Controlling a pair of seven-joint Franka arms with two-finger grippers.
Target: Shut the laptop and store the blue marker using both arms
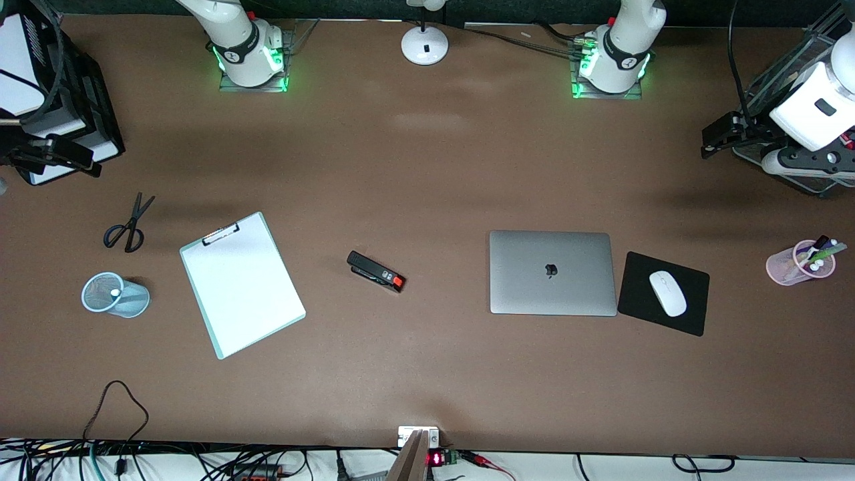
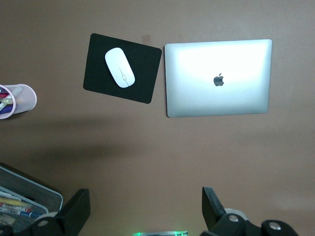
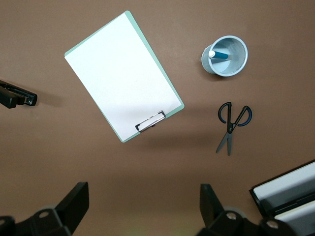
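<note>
The silver-grey laptop (image 1: 552, 272) (image 2: 218, 78) lies shut and flat on the table, logo up, toward the left arm's end. The blue marker (image 3: 219, 55) stands inside a light-blue mesh cup (image 1: 113, 294) (image 3: 227, 57) toward the right arm's end, whitish end up. My left gripper (image 2: 146, 196) hangs open and empty high over bare table between the laptop and its own base. My right gripper (image 3: 143, 191) is also open and empty, high over bare table near the clipboard's clip end. Both grippers show in the front view.
A white clipboard (image 1: 242, 283) and a black stapler (image 1: 375, 271) lie between cup and laptop, with scissors near the cup. A black mouse pad (image 1: 634, 288) with a white mouse (image 1: 667, 293) sits beside the laptop. A pink pen cup (image 1: 799, 262) and desk trays (image 1: 60, 100) stand at the table ends.
</note>
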